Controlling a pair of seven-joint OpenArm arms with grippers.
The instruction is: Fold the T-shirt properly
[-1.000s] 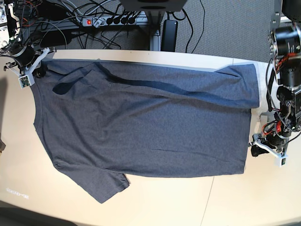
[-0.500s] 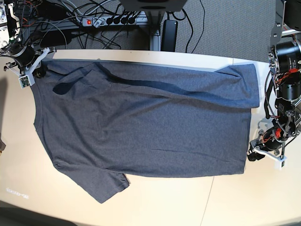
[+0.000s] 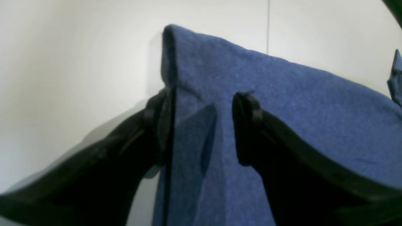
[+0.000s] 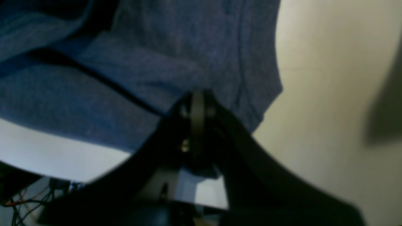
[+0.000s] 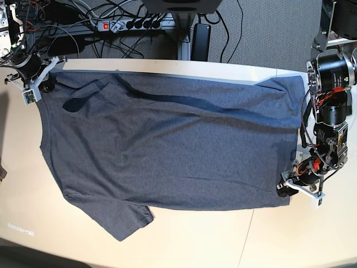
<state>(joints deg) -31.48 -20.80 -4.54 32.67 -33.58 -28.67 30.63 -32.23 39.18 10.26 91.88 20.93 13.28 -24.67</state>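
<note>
The dark heather-grey T-shirt [image 5: 167,145] lies spread flat on the table, plain side up, with one sleeve at the lower left. A folded strip runs along its far edge. My left gripper [image 5: 285,190] is at the shirt's near right hem corner. In the left wrist view it [image 3: 202,125] is open, with its fingers on either side of the hem edge of the shirt [image 3: 282,110]. My right gripper [image 5: 46,85] is at the far left corner. In the right wrist view it [image 4: 196,100] is shut on the cloth [image 4: 157,62].
The light table [image 5: 223,240] has bare surface in front of the shirt and at the left. A power strip [image 5: 131,24] and cables lie on the floor behind the table. The left arm's motors [image 5: 332,72] stand over the shirt's right edge.
My left gripper has moved left from beside the shirt's right edge onto the shirt's near right hem corner. The right gripper and the shirt have not moved.
</note>
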